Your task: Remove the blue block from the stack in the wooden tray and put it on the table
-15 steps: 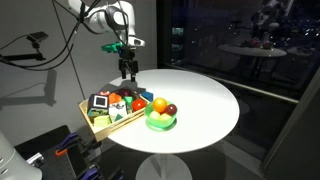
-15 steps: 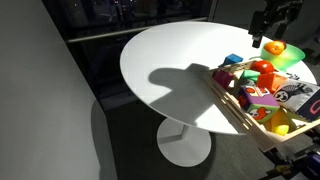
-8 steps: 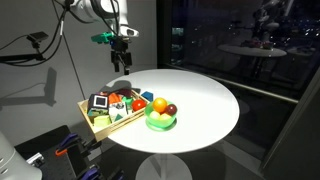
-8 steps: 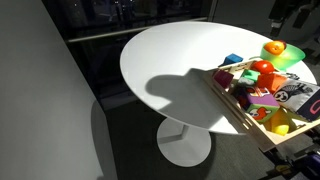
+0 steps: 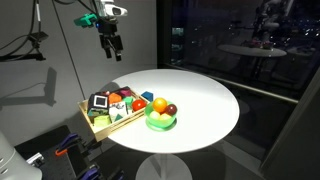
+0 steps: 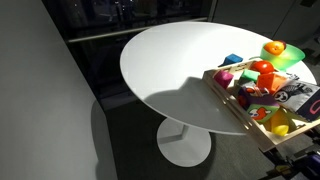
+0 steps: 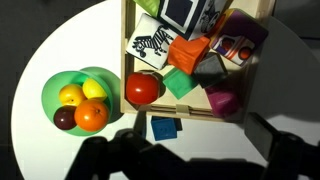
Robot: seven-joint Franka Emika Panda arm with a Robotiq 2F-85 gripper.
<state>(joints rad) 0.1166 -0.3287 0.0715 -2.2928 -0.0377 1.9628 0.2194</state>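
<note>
The blue block (image 7: 164,128) lies flat on the white table just outside the wooden tray's rim (image 7: 186,114), near the red ball. It also shows in an exterior view (image 6: 232,60) beside the tray (image 6: 226,97). The tray (image 5: 116,126) holds several coloured blocks and picture cubes. My gripper (image 5: 112,42) hangs high above the tray. In the wrist view its dark fingers (image 7: 190,165) are wide apart with nothing between them. The gripper is out of the frame in the exterior view nearer the tray.
A green bowl (image 7: 50,92) with fruit stands next to the tray; it shows in both exterior views (image 5: 160,122) (image 6: 288,55). The round white table (image 5: 205,105) stands on one pedestal. Dark windows stand behind.
The gripper has risen from partway up to high above the tray and left one exterior view. The blue block stays on the table.
</note>
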